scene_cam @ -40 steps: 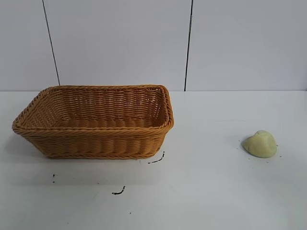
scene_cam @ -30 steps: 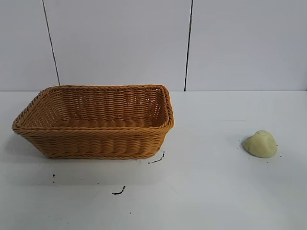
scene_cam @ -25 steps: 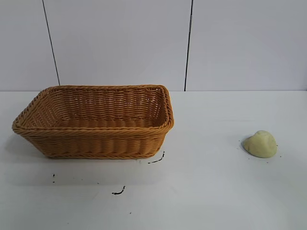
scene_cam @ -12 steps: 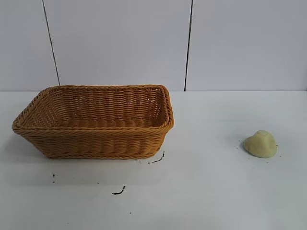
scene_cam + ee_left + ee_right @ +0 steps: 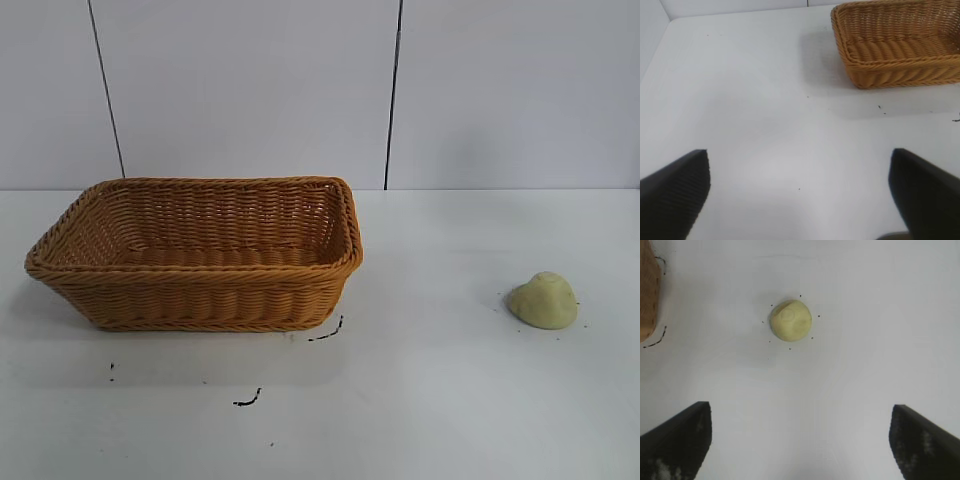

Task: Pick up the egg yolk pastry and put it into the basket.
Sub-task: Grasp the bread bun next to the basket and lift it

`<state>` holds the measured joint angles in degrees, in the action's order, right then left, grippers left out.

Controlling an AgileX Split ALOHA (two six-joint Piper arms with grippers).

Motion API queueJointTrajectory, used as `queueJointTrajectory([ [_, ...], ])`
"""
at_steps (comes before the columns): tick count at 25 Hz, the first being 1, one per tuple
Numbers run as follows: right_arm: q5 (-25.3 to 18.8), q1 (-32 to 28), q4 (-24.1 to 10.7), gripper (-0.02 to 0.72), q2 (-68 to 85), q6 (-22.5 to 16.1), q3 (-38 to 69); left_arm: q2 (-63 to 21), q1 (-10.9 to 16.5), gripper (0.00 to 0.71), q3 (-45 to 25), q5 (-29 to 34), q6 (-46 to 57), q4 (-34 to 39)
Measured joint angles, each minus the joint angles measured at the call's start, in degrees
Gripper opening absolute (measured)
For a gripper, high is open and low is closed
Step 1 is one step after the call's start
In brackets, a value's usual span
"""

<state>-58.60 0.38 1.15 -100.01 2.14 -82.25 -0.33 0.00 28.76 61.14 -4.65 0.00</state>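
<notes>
The egg yolk pastry (image 5: 543,300) is a small pale yellow dome lying on the white table at the right. It also shows in the right wrist view (image 5: 791,320), some way ahead of my right gripper (image 5: 800,412), which is open and empty above the table. The basket (image 5: 200,296) is a large orange-brown wicker one standing at the left, and nothing shows inside it. My left gripper (image 5: 800,155) is open and empty over bare table, with the basket (image 5: 880,65) farther off. Neither arm shows in the exterior view.
Small black marks (image 5: 247,400) lie on the table in front of the basket. A corner of the basket (image 5: 649,295) shows at the edge of the right wrist view. A white panelled wall (image 5: 392,95) stands behind the table.
</notes>
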Motion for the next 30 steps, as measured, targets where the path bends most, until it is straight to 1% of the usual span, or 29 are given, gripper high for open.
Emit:
queueJointTrajectory([
  [4,0.00,0.22,0.00,0.695,-6.33,1.20,-3.96,0.00,0.00,0.697,0.00,0.00,0.00,0.00],
  [7,0.47,2.15,-0.05,0.695,-8.63,2.52,-4.67,0.00,0.00,0.697,0.00,0.00,0.00,0.00],
  [10,1.55,4.48,0.06,0.695,-9.48,2.66,-4.78,0.00,0.00,0.697,0.00,0.00,0.00,0.00],
  [13,1.56,5.24,0.21,0.695,-10.77,2.66,-4.78,0.00,0.00,0.697,0.00,0.00,0.00,0.00],
  [18,1.77,5.30,-0.49,0.695,-14.55,2.47,-4.78,0.00,0.00,0.697,0.00,0.00,0.00,0.00],
  [24,4.83,5.30,-1.61,0.695,-20.27,0.90,-4.78,0.00,0.00,0.697,0.00,0.00,0.00,0.00],
  [30,5.85,5.30,-1.66,0.695,-25.22,-0.14,-4.78,0.00,0.00,0.697,0.00,0.00,0.00,0.00],
])
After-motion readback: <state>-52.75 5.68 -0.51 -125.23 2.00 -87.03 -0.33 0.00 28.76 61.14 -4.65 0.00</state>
